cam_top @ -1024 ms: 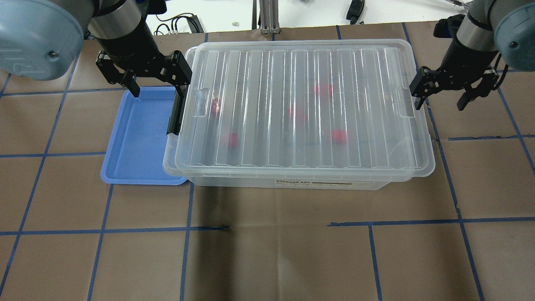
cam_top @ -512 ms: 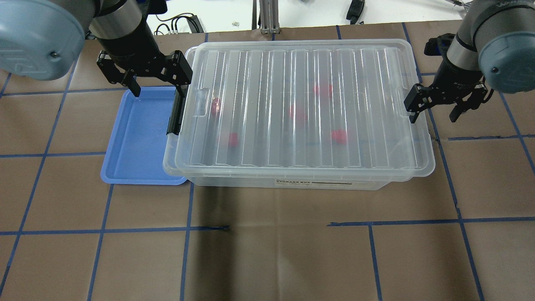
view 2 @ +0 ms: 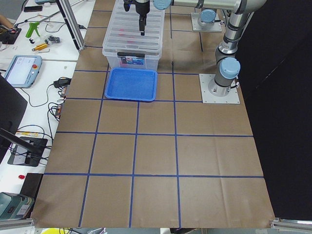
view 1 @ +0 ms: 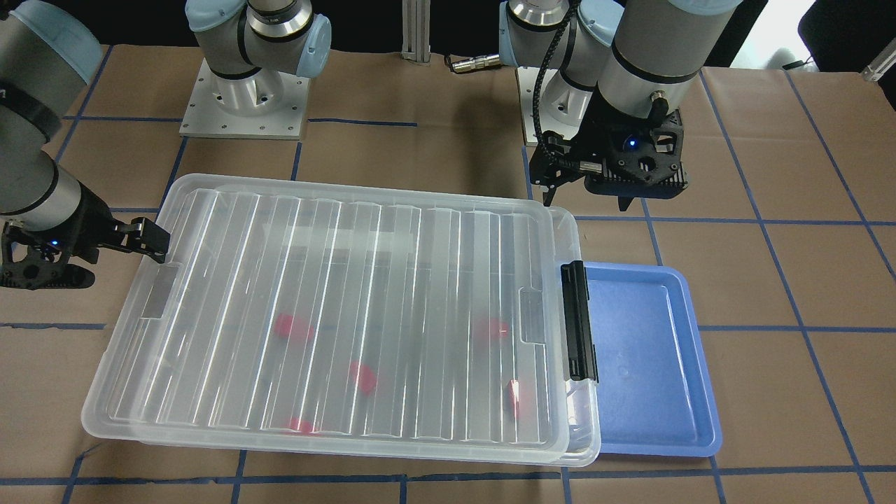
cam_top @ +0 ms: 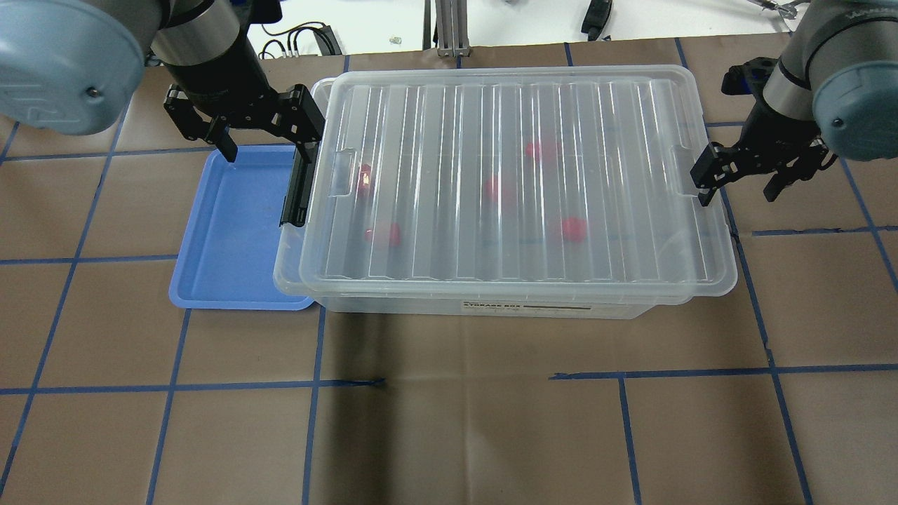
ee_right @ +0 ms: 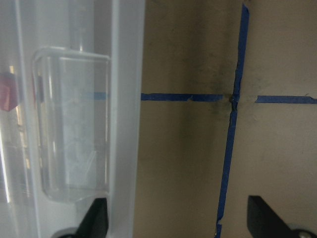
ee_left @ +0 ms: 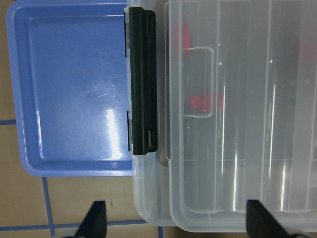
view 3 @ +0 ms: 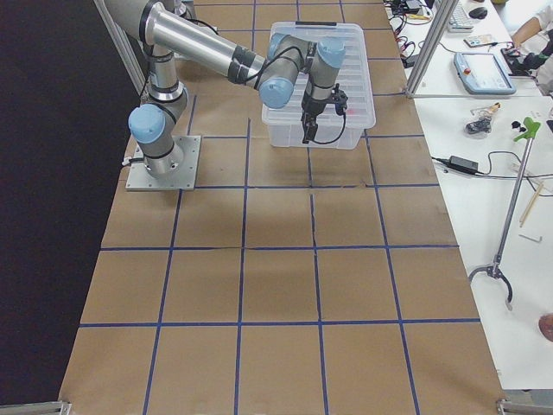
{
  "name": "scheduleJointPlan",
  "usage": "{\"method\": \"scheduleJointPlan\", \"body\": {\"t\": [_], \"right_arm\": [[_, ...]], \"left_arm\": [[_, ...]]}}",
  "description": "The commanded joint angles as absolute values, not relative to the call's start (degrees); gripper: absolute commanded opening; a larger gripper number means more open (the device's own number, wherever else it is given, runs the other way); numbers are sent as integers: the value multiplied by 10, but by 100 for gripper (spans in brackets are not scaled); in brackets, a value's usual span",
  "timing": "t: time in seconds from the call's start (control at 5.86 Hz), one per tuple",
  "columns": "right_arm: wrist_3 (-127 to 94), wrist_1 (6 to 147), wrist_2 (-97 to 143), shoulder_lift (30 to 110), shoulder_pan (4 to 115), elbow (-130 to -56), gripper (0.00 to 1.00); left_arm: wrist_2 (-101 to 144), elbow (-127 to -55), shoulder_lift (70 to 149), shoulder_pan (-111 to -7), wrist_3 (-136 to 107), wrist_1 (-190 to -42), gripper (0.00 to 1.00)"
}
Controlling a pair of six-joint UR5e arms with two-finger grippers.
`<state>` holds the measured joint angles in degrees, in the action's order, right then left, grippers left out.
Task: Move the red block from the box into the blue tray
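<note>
**Red blocks lay in the lidded box; both grippers held nothing**

The box (cam_top: 393, 303) sat mid-table before the arm bases, its ribbed lid (cam_top: 435, 210) on top and overhanging toward the table's right edge. Five red blocks (cam_top: 572, 228) showed blurred through the lid. The blue tray (cam_top: 231, 231) lay against the box's short end with the black latch (cam_top: 295, 193), toward the left edge. The left gripper (cam_top: 266, 151) hung spread wide over that latch end. The right gripper (cam_top: 738, 189), also spread wide, had one finger at the lid's opposite rim.
</note>
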<state>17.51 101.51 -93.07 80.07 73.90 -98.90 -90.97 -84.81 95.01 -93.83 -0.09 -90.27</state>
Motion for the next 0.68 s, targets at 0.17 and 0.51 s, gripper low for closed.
{"method": "scheduleJointPlan", "body": {"t": [0.17,0.51], "right_arm": [[225,1036,-963,801,726,-986,100],[277,1037,-973,801,689,-986,100]], "left_arm": [[-910,-848,950,-940,-1,-903,98],[-908,-850,954,-940,5,-885,98]]}}
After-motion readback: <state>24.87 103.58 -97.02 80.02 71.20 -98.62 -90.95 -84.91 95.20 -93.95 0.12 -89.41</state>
